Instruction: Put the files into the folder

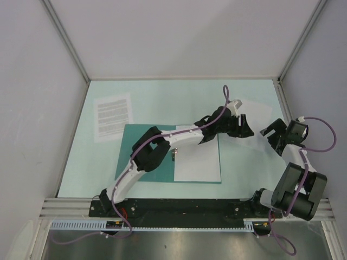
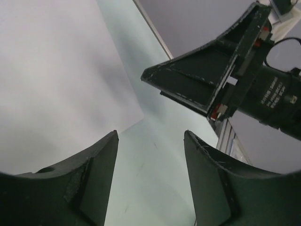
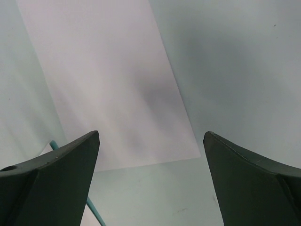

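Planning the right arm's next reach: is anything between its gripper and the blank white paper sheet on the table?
Nothing visible. The blank white paper sheet lies bare beyond the open right gripper in its wrist view; the left gripper hovers over the sheet too, off that line.

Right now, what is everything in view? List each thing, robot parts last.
Flat teal-green card folder: one, teal, middle of the pale mint table.
White paper sheet with black printed text: one, white, far left, at the folder's corner.
Plain white paper sheets: two, white; one on the folder's right half, one on the table, far right.
Small metallic item: one, silvery, folder's middle; unidentifiable.
Left tool: one, black, open, by the far-right sheet.
Right tool: one, black, open, above that sheet's edge.
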`<state>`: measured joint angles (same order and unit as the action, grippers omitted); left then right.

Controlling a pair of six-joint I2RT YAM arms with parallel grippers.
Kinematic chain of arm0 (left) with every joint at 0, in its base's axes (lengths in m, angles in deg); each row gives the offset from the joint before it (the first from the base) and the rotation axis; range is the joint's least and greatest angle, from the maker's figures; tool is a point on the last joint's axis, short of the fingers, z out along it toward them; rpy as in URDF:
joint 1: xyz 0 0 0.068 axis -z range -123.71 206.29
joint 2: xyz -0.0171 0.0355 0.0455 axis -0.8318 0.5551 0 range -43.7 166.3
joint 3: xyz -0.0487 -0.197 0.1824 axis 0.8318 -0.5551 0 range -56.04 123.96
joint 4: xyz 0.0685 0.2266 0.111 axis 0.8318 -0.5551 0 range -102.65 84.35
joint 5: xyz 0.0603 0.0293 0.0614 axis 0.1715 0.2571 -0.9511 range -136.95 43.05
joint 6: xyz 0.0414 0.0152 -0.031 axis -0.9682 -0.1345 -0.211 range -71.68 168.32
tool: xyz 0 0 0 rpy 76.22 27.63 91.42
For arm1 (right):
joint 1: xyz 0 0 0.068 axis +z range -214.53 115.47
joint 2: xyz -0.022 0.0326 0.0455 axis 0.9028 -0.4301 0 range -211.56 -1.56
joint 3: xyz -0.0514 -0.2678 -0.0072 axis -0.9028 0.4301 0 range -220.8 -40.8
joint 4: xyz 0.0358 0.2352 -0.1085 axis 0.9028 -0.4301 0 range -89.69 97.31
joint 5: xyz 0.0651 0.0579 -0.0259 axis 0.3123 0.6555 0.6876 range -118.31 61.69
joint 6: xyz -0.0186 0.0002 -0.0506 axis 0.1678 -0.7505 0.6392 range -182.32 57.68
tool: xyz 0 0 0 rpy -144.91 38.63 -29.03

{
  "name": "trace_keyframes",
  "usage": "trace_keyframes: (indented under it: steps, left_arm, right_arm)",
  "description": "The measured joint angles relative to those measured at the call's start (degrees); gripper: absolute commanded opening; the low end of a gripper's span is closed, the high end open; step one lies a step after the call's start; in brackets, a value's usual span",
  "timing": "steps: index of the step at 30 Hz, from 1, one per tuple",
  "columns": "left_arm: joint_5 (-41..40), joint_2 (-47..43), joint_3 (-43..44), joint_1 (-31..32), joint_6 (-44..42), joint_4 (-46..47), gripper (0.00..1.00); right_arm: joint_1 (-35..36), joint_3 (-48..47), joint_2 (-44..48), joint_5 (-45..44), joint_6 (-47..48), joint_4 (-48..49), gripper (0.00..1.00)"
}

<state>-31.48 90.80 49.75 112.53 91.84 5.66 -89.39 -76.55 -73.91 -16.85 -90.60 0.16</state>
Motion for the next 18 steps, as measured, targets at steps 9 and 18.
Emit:
trace_keyframes:
  steps: [9,18]
  left_arm:
    - [0.2,11.6,12.1,-1.2,10.7,3.3,0.55]
    - [-2.1,16.7,14.7,-2.6,18.9,0.9,0.64]
  right_arm:
    - [-0.8,-1.3,-6.1,-0.4,3.0,1.9,0.97]
    - [-1.2,-3.6,-11.1,1.0,4.5,4.9,0.98]
